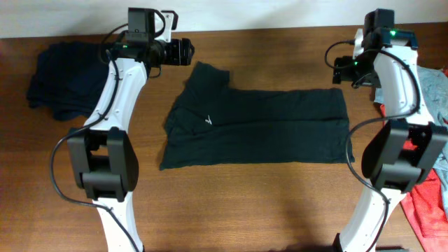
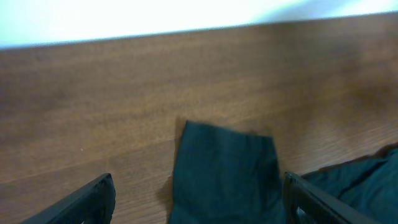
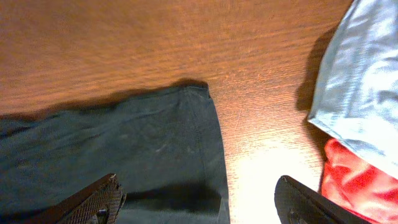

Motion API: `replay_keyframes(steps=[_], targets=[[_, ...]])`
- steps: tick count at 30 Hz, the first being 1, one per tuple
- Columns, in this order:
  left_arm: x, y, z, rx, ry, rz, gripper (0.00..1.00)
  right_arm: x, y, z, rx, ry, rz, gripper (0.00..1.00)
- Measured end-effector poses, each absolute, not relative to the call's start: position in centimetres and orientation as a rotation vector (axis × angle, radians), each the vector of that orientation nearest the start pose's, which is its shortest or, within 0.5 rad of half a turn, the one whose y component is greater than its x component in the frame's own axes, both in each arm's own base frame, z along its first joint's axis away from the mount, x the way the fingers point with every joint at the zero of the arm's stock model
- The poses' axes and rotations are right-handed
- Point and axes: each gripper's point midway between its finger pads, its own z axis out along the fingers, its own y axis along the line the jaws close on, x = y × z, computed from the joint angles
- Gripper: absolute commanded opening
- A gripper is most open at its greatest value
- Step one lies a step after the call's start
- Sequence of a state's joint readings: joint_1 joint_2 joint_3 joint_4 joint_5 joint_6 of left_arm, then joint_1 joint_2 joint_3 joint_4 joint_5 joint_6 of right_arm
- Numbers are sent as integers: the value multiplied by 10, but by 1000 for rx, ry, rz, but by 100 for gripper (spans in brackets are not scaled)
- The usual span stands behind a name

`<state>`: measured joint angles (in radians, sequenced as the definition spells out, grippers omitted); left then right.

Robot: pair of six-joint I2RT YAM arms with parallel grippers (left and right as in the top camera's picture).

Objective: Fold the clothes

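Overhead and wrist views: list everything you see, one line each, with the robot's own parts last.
black T-shirt: one, black with a small white logo, spread flat at the table's centre.
dark navy clothes: one crumpled heap, dark navy, far left of the table.
grey-blue garment: one, pale grey-blue, at the right edge.
red garment: one, red, at the right edge, nearer the robot than the grey-blue one.
table: one, brown wood, under everything.
left gripper: one, black, open, above the shirt's sleeve.
right gripper: one, black, open, above the shirt's far right corner.
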<state>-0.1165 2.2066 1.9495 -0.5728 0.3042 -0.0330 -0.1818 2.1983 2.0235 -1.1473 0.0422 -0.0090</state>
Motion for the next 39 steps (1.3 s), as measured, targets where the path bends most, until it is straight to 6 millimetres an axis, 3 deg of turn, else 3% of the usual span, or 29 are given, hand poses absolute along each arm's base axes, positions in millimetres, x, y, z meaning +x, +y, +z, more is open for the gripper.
replay_keyframes(steps=[8, 12, 18, 20, 24, 39], targets=[[580, -121, 130, 241, 2410, -442, 85, 490, -101, 48, 242, 2942, -97, 83], [578, -121, 126, 248, 2427, -440, 85, 499, -102, 28, 233, 2936, -98, 75], [576, -121, 119, 248, 2443, -440, 85, 519, -106, 28, 234, 2859, -105, 75], [576, -121, 118, 248, 2445, -440, 86, 523, -105, 28, 228, 2840, -93, 69], [577, -120, 118, 248, 2446, -430, 85, 518, -101, 20, 225, 2859, -69, 63], [576, -119, 108, 244, 2466, -427, 85, 509, -98, 3, 231, 2892, -47, 64]])
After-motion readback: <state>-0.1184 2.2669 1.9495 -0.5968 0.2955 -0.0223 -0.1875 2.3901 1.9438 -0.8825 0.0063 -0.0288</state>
